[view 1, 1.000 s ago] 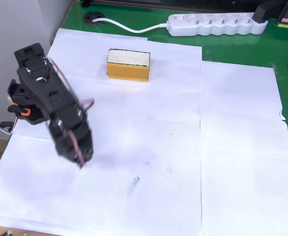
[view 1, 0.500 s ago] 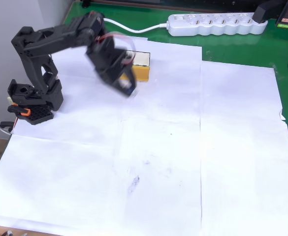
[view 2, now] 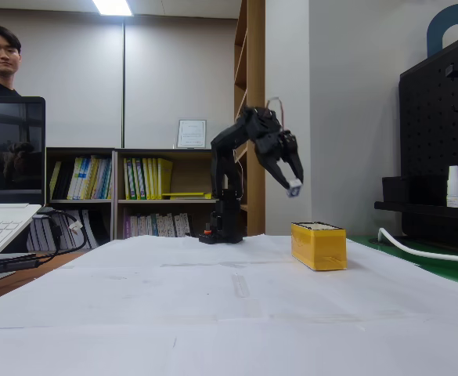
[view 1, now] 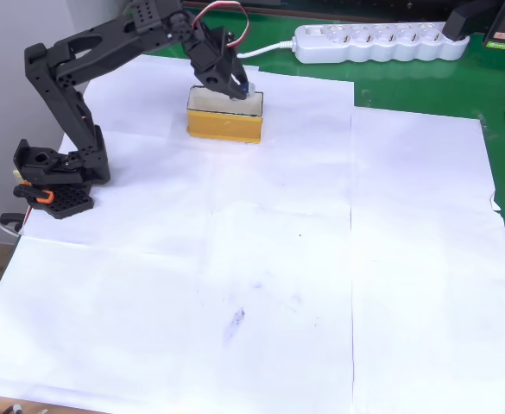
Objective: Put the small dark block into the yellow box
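The green desk [view 1: 425,82], covered with large white paper sheets [view 1: 321,276], is seen under the black jointed robot arm [view 1: 79,69], whose base is clamped at the left edge in the overhead view. A white power strip [view 1: 377,41] is laid well to the right of the tool, along the far edge. Directly below the tool, the small rectangular yellow box [view 1: 224,124] with its cream inside is set on the paper; in the fixed view the yellow box [view 2: 319,245] is seen clearly apart from the tool, with open air between them. The tool [view 2: 293,186] is held above the box, pointed down, its fingers closed narrowly on the small dark block [view 2: 293,186], whose pale face is shown at the fingertips.
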Available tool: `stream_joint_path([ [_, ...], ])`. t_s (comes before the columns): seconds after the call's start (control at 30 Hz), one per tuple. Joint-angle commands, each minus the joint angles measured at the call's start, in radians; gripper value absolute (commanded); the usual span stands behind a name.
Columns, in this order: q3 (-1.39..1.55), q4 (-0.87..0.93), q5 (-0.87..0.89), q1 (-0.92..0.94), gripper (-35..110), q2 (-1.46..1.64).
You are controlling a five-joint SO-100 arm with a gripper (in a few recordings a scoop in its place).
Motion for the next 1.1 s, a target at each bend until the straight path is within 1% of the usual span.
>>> stream_joint_path([
  [0.0,-0.009,-0.055,-0.031,-0.046,0,-0.061],
  [0.3,-0.066,-0.074,-0.038,-0.117,0,-0.037],
  [0.4,-0.087,-0.069,-0.067,-0.130,1,-0.034],
  [0.47,-0.095,-0.069,-0.080,-0.132,14,-0.034],
  [0.53,-0.097,-0.066,-0.100,-0.132,18,-0.034],
  [0.67,-0.097,-0.066,-0.130,-0.117,36,-0.038],
  [0.77,-0.101,-0.092,-0.155,-0.104,36,-0.066],
  [0.87,-0.106,-0.184,-0.135,-0.101,36,-0.135],
  [0.93,-0.106,-0.232,-0.127,-0.103,31,-0.206],
  [1.0,-0.100,-0.236,-0.110,-0.107,22,-0.296],
  [1.07,-0.101,-0.222,-0.071,-0.097,19,-0.397],
])
